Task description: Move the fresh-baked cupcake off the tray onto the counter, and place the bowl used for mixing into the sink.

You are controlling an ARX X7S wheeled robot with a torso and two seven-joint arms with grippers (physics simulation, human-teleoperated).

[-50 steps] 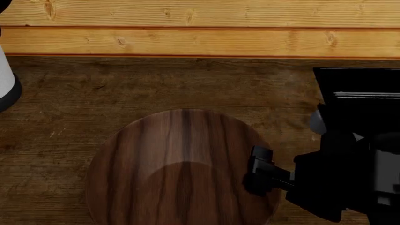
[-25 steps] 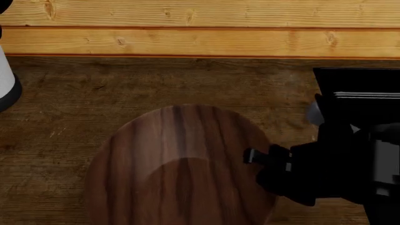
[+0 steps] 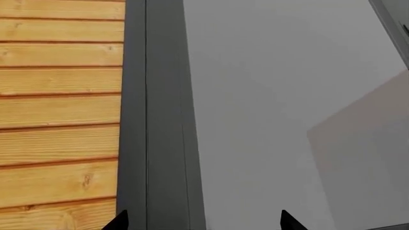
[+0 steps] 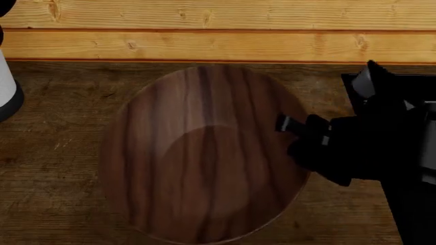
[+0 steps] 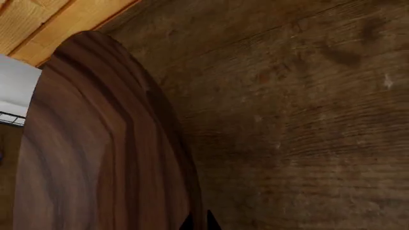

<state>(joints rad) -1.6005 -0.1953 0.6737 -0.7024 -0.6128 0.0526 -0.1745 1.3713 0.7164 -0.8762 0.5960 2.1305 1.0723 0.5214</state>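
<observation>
Above the bench, your right pincer clamps the bowl rim (tilted for carrying sinkward); left pincer sits spread, idle.

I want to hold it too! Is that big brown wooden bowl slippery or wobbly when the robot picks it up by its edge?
Probably a bit wobbly: the right gripper pinches only one side of the bowl's rim, so the wide rest hangs out and may tilt. Its smooth, shiny wood looks somewhat slippery. It seems stiff, so it shouldn't bend. It could swing near the sink.
</observation>
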